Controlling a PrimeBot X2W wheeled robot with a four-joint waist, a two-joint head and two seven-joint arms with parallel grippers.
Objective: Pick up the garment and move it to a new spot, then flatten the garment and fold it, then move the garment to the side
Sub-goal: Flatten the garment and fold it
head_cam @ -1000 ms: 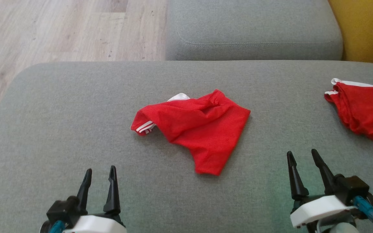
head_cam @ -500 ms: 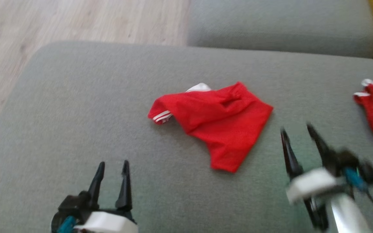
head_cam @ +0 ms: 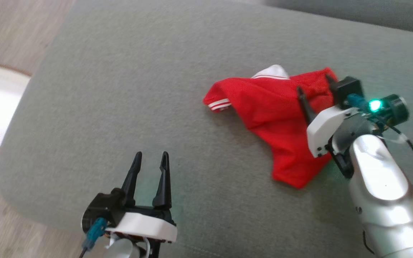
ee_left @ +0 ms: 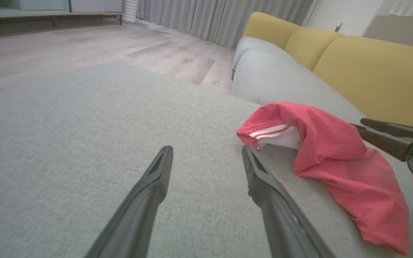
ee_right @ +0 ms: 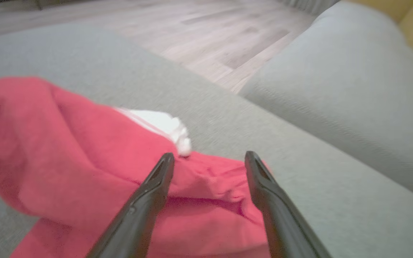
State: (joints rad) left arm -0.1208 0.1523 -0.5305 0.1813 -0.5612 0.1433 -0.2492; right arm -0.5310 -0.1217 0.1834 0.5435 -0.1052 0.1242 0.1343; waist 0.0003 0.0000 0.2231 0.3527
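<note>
garment point(head_cam: 264, 114) crumpled on cushion point(head_cam: 138, 89); right fingers point(head_cam: 304, 103) spread over it; left fingers point(head_cam: 163, 177) spread, apart from it

Garment point(head_cam: 264, 114) — matt cloth, cushion point(head_cam: 120, 82) — coarse weave

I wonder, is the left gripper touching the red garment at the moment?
Apart. The head view shows a plain stretch of bare grey cushion between the open left gripper and the red garment.

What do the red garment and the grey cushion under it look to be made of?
Red garment: thin, limp fabric, likely a fine synthetic mesh; it slumps in soft folds, matte. Grey cushion: woven upholstery cloth, matte, with a visible flecked weave.
</note>
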